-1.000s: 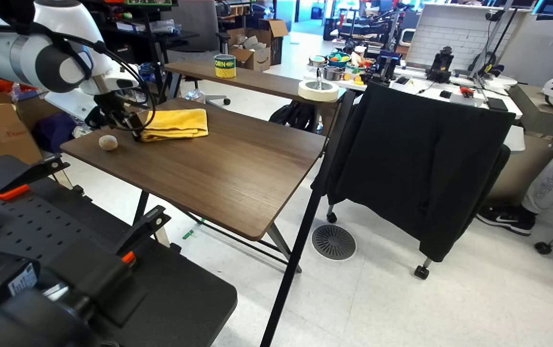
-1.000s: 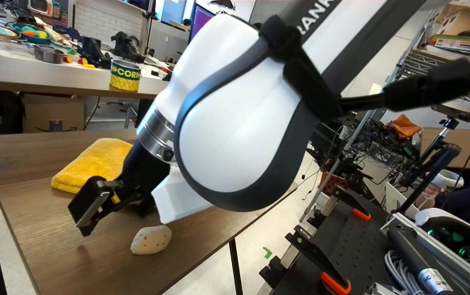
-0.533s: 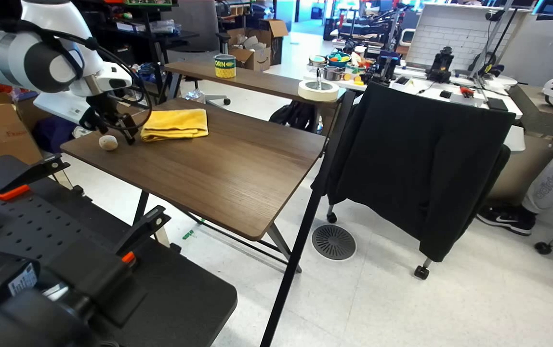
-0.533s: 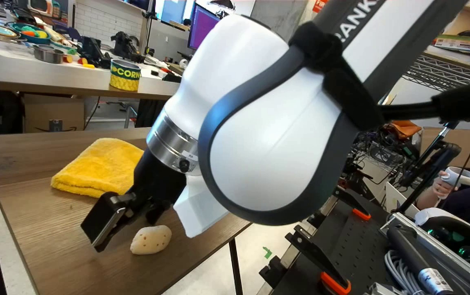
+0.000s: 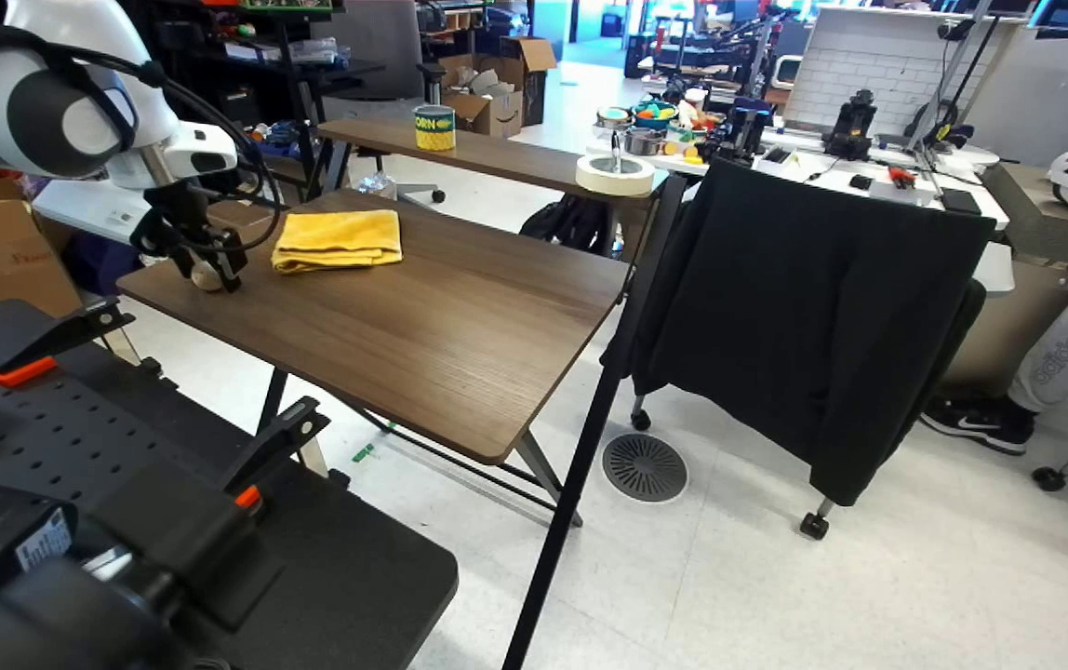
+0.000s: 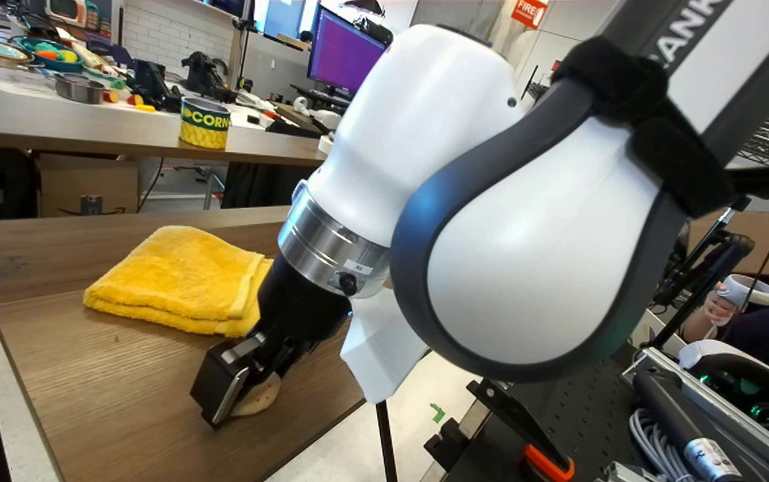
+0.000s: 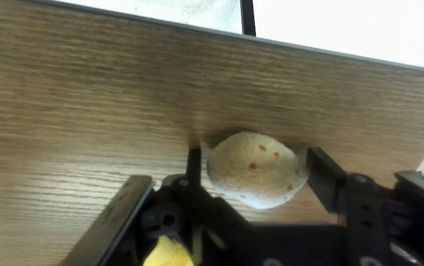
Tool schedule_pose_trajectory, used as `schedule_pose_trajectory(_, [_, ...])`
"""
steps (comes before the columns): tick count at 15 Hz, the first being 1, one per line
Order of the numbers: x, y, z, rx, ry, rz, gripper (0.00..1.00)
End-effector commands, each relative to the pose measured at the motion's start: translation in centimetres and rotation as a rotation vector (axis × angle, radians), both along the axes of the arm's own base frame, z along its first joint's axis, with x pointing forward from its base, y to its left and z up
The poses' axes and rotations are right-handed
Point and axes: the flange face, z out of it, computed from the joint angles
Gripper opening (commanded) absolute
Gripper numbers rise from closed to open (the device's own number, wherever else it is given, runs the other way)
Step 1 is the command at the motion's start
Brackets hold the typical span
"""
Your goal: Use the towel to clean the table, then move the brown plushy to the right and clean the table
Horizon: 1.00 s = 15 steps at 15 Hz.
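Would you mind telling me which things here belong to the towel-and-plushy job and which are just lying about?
For the job:
yellow towel, folded
brown plushy
wood-grain table
gripper, open

Just lying about:
corn can
tape roll
metal pot
open cardboard box

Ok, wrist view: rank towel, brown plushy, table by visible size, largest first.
Largest: table
Next: brown plushy
Smallest: towel, though only a yellow patch shows at the bottom edge

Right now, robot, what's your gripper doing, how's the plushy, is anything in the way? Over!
Gripper open, jaws either side of the brown plushy. It sits on the table, not yet clamped. Yellow towel folded nearby, seemingly not in the way.
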Motion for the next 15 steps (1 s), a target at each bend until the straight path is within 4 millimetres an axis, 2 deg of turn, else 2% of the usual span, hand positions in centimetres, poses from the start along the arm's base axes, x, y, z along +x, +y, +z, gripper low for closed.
schedule_pose_trajectory(1, [-0.5, -0.7, 0.9, -0.018, 0.004, 0.017, 0.42])
schedule_pose_trajectory(4, [-0.1, -1.6, 1.7, -0.016, 0.002, 0.000, 0.20])
schedule_pose_trajectory(6, [0.8, -3.2, 3.2, -0.004, -0.030, -0.041, 0.05])
schedule_pose_trajectory(7, [1.7, -4.5, 4.4, 0.010, -0.054, -0.081, 0.01])
schedule_pose_trajectory(9, [4.2, -8.0, 7.2, 0.052, -0.113, -0.200, 0.05])
schedule_pose_trajectory(10, [5.7, -10.1, 8.4, 0.066, -0.140, -0.250, 0.02])
schedule_pose_trajectory(12, [8.9, -14.8, 10.5, 0.086, -0.182, -0.360, 0.04])
schedule_pose_trajectory(15, [13.7, -22.8, 11.9, 0.104, -0.248, -0.536, 0.04])
